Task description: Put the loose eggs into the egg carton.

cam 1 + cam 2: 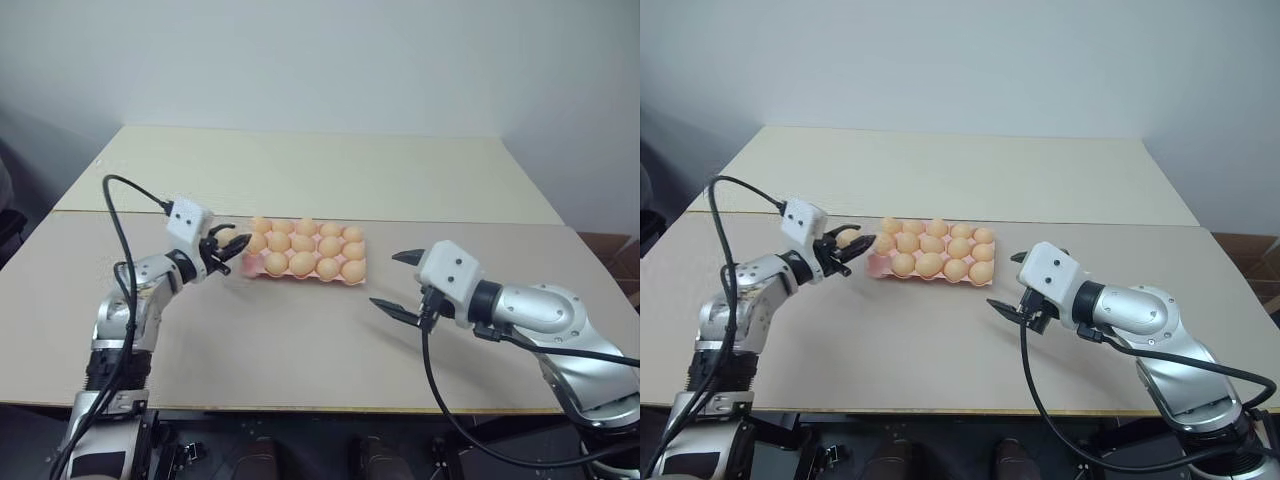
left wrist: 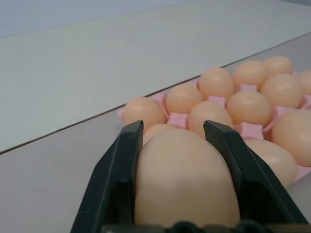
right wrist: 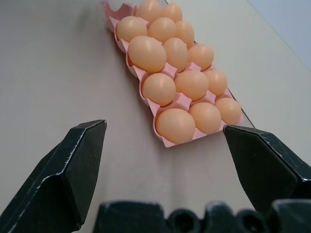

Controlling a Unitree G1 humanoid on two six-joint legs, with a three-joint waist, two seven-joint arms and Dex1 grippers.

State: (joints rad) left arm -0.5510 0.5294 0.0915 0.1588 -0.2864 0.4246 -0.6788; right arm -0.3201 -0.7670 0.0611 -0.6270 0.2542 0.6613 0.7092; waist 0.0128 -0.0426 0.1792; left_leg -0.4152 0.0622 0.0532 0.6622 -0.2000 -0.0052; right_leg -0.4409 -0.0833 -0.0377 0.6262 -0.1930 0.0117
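Left gripper (image 1: 226, 251): clenched on one egg (image 2: 184, 179), a black finger on each side; sits left of centre in the head views, raised off the worktop, just at the left end of the carton.
Held egg: pale orange-tan, seen in the left wrist view between the fingers (image 2: 116, 184), hiding part of the carton's near corner.
Carton (image 1: 262, 272): pink moulded tray, middle of the head views, flat on the worktop, long side running left to right.
Carton contents: eggs in the carton (image 1: 303, 263) fill nearly all cups; in the right wrist view one empty cup (image 3: 118, 9) shows at the far end, upper left of that frame.
Right gripper (image 1: 397, 283): released, fingers spread wide, nothing between them; lower right of centre in the head views, above the worktop, well apart from the carton's right end.
Right wrist view: carton lies between the two spread fingers (image 3: 73, 165), running away toward the top of the frame.
Worktop (image 1: 300, 340): beige board; a second paler board (image 1: 330, 170) butts against it behind the carton.
Other things: black cable (image 1: 115, 230) loops up from the left arm; brown box (image 1: 615, 250) at the right edge.
In the way: the left gripper and its egg stand between the camera and the carton's left end; no other item lies near the carton.
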